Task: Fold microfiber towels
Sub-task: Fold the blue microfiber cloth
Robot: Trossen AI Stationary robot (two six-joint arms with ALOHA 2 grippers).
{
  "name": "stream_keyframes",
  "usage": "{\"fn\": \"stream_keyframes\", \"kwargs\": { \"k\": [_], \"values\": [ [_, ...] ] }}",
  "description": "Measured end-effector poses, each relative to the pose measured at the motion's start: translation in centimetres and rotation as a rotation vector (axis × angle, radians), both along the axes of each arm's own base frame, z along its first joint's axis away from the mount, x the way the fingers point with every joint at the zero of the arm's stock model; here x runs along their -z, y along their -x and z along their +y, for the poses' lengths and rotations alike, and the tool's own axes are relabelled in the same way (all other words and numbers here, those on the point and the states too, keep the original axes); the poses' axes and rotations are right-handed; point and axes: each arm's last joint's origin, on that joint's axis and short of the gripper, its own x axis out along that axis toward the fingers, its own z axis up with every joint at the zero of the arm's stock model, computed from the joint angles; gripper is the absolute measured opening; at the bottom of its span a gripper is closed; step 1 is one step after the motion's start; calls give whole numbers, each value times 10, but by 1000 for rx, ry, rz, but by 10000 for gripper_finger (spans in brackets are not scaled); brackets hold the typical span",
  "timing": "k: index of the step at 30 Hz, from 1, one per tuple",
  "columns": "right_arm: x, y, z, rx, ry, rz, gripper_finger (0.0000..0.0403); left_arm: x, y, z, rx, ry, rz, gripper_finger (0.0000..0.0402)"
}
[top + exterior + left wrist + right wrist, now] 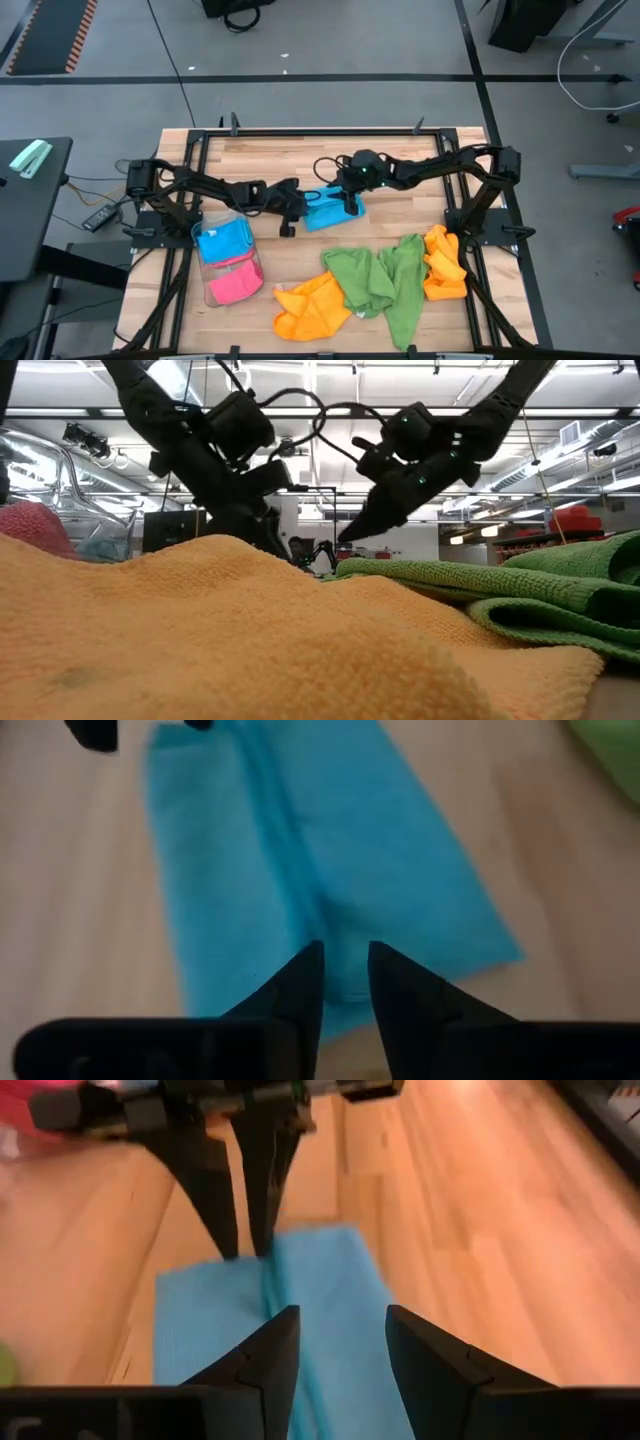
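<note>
A sky-blue towel [328,213] lies flat on the wooden table's middle, folded into a long strip with a crease [290,870] down its length. My left gripper [294,214] is open by a narrow gap [345,970] at the towel's left end. My right gripper [347,204] is open wider [340,1335] over the towel's right part, facing the left gripper [248,1245]. The blue cloth shows through both gaps. My left gripper slants down from the table's left, its fingertips [228,1245] standing at the blue towel's left edge [250,1265]; I cannot tell whether they touch it. My right gripper slants down from the right over the towel [330,1295]; I cannot tell whether it touches.
A clear tray [207,292] at the front left holds a blue towel [222,240] and a pink one [236,286]. Loose orange towels [312,305] [443,262] and green towels [385,282] lie heaped along the front. In the low view, they hide the table top [250,630].
</note>
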Motion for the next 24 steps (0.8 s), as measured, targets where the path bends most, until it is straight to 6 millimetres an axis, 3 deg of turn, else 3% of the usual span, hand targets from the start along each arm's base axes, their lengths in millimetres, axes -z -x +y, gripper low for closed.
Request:
{"fn": "stream_keyframes", "kwargs": {
  "k": [5, 12, 18, 24],
  "values": [
    [16, 11, 4, 11, -33, 52, 158, 13, 0, -7, 17, 21, 57, 77],
    [29, 22, 7, 29, -64, 101, 158, 16, 0, -12, 7, 46, 73, 64],
    [24, 18, 7, 32, -66, 75, 158, -3, 0, -22, 81, -20, 6, 52],
    [32, 16, 6, 27, -5, 91, 158, -18, -4, -10, -63, -132, -106, 43]
  ]
}}
